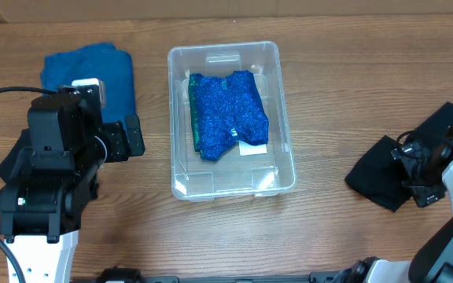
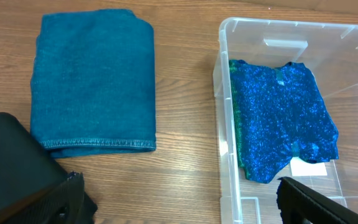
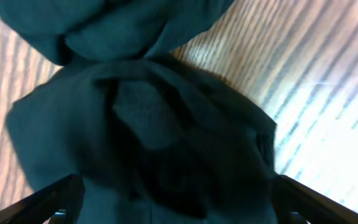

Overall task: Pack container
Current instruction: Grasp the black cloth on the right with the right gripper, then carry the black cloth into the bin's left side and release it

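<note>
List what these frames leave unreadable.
- Overhead: the left arm covers part of the teal towel.
- Overhead, left wrist: the blue sparkly cloth hides most of the container's label.
- Right wrist: the black cloth is blurred, cropped by the edges.

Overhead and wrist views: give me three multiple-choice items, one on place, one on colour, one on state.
1. The sparkly blue cloth lies: A on a shelf; B in the container; C on a chair.
2. The cloth below the right pincer is: A black; B red; C white.
3. The teal towel is: A crumpled; B hanging; C folded flat.
B: it sits inside the clear walls. A: dark fabric fills the right wrist view. C: its edges are straight and stacked.
</note>
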Available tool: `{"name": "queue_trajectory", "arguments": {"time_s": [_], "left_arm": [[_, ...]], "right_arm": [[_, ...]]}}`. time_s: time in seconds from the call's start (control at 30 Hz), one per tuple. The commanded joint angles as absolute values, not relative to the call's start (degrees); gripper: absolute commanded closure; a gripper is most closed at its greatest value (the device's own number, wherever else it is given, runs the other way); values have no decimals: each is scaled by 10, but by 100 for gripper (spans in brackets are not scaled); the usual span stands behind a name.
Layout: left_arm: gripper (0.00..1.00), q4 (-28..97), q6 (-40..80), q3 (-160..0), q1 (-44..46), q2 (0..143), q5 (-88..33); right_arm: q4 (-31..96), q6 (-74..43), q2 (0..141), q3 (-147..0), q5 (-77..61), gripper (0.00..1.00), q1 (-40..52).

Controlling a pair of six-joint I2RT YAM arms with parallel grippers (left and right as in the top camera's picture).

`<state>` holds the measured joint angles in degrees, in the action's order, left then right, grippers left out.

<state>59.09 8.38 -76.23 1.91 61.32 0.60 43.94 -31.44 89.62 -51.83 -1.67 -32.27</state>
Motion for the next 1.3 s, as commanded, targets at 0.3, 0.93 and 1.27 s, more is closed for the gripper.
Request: {"name": "queue_trajectory", "arguments": {"time_s": [0.3, 0.93, 1.27], "left_arm": [[0, 589, 73, -775, 23, 615, 0], [0, 589, 73, -775, 23, 615, 0], [0, 589, 73, -775, 23, 615, -1]], "right_arm": [[424, -200, 987, -515, -189, 96, -323], [460, -15, 870, -941, -357, 96, 151], [329, -92, 1087, -941, -322, 96, 248]]}}
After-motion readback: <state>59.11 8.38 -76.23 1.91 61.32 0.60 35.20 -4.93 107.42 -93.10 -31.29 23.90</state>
